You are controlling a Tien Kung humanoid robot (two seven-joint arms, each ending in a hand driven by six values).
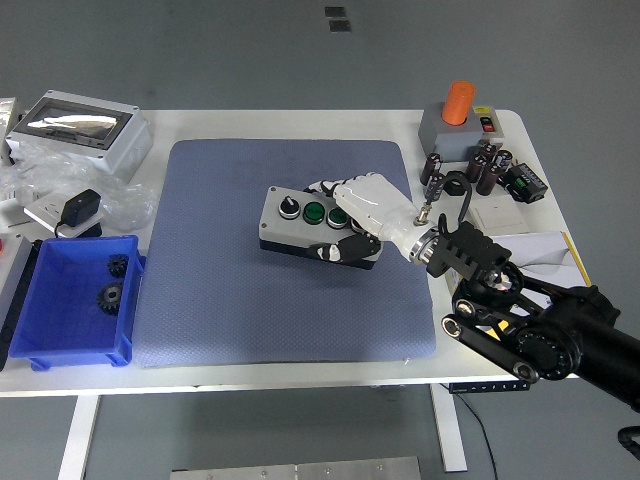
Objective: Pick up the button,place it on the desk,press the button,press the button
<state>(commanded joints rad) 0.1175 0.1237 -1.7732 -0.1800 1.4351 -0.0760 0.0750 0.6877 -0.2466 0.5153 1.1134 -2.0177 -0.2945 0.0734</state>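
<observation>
The button box (pixel 291 218) is a grey case with a black base, carrying a black knob and two green buttons on top. It sits over the middle of the blue-grey mat (pixel 220 280), level. My right hand (pixel 345 222) has white fingers curled around the box's right end, thumb on the near side, and it is shut on the box. Whether the box touches the mat or hangs just above it I cannot tell. The black right arm (pixel 520 320) comes in from the lower right. The left arm is out of view.
A blue bin (pixel 40 345) with gears stands at the left front. A grey enclosure (pixel 80 128) and a black adapter (pixel 80 212) lie at the back left. An orange-topped unit (pixel 458 118), dark capacitors (pixel 487 168) and a yellow box (pixel 570 255) crowd the right side.
</observation>
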